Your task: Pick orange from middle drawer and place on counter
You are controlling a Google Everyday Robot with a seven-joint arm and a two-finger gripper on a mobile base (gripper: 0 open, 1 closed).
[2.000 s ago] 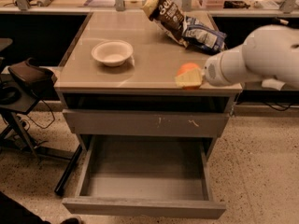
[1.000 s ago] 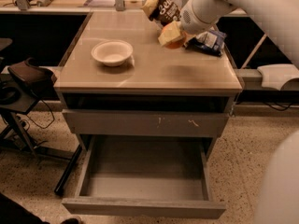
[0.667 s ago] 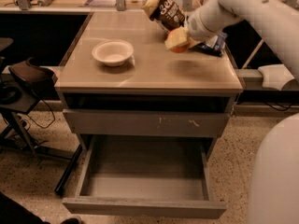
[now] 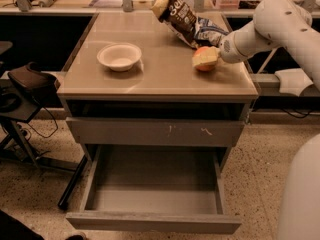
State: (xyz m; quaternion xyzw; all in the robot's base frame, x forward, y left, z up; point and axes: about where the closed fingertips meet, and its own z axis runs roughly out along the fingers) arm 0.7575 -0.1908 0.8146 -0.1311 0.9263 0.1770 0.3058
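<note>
The orange (image 4: 201, 65) is at the right side of the beige counter (image 4: 160, 76), low over or touching its surface. My gripper (image 4: 206, 58) reaches in from the right on a white arm (image 4: 270, 26) and is shut on the orange, its pale fingers covering the upper part. The middle drawer (image 4: 150, 223) stands pulled open below, and its grey floor is bare.
A white bowl (image 4: 119, 56) sits on the counter's left half. Snack bags (image 4: 181, 15) lie at the back right, just behind the gripper. A shut drawer front with pale scratches (image 4: 155, 132) is above the open drawer. A black stool (image 4: 25, 84) stands to the left.
The gripper with the orange moved from beside the snack bags at the back toward the front right and lower over the counter.
</note>
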